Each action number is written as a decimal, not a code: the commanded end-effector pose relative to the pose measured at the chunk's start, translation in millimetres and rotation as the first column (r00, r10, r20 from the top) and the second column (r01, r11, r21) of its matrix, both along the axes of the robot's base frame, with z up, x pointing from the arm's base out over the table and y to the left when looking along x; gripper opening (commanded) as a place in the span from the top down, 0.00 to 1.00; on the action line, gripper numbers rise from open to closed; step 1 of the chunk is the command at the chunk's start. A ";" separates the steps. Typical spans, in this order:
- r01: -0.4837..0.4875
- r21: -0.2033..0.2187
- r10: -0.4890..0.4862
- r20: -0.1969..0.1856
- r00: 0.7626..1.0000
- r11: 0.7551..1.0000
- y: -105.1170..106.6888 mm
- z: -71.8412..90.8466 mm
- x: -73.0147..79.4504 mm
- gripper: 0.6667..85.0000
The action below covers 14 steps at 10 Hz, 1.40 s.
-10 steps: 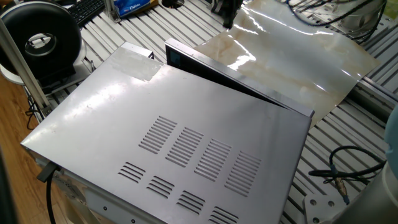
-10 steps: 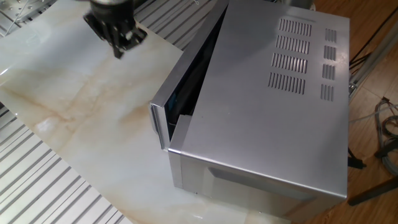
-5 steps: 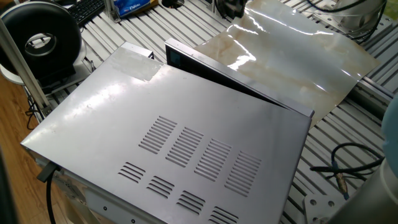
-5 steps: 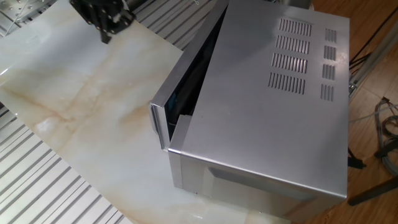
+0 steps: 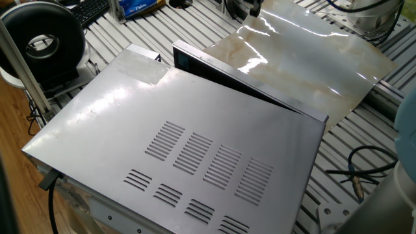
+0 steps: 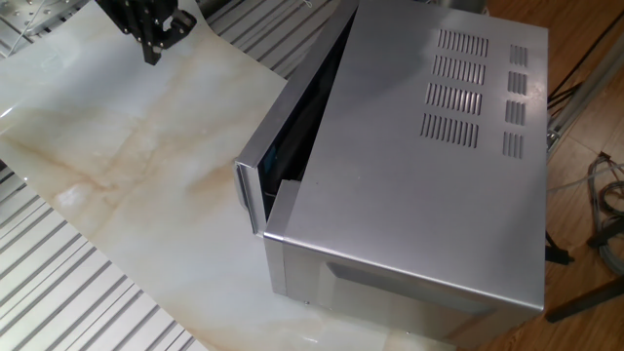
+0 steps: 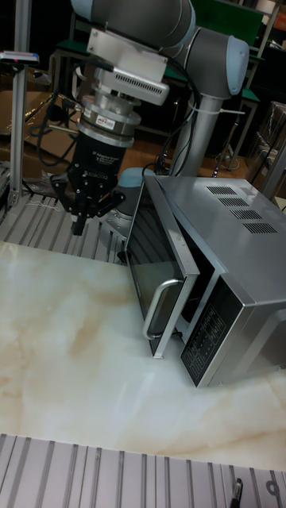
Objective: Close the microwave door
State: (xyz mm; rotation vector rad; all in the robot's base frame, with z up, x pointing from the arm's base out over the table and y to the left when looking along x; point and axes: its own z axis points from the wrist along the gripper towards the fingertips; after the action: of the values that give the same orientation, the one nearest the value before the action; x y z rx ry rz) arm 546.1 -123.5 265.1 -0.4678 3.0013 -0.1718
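Gripper (image 7: 79,225) at far left of the tall fixed view, hanging from the arm (image 7: 151,32) above the back edge of the beige marbled sheet (image 7: 71,357), fingers pointing down; fingertips look drawn close together with nothing between them, though a narrow gap cannot be ruled out, so cannot tell for sure. Well apart from the microwave. In the other fixed view the gripper (image 6: 151,47) sits at top left over the sheet's (image 6: 117,166) far corner; in one fixed view only a dark bit shows at the top edge. Moving right: the microwave door (image 7: 156,274) stands ajar, swung partway out from the front, glossy dark face toward the sheet, silver handle (image 7: 163,305) near its free edge. From above, the door (image 6: 292,127) makes a narrow wedge with the body, gap widest at the handle end. Further right, the microwave (image 7: 230,262) itself, silver box on the sheet, control panel (image 7: 205,329) exposed, vent slots (image 5: 208,162) across the top, tape patch (image 5: 144,67) near one corner
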 end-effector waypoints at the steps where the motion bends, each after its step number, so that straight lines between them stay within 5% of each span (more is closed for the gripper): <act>1: 0.015 0.055 -0.017 0.024 1.000 0.998 5.9 -14.6 8.8 1.00; 4: 0.018 0.093 -0.022 0.042 0.999 0.996 16.6 -29.8 17.2 1.00; 5: 0.006 0.065 -0.009 0.043 0.999 0.998 9.8 -32.0 17.4 1.00; 6: -0.012 0.034 0.012 -0.004 1.000 0.999 1.9 -35.6 4.2 1.00; 7: -0.020 0.024 0.020 0.003 1.000 0.999 -0.8 -40.0 5.3 0.99; 10: -0.067 0.018 0.067 -0.009 0.998 0.998 -2.3 -41.6 2.5 0.81; 14: -0.060 0.024 0.060 0.000 0.998 0.998 -0.9 -44.0 3.8 0.83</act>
State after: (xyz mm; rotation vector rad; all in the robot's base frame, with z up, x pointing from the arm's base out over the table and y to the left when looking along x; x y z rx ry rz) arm 549.0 -127.1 222.0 -0.5579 2.9893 -0.1498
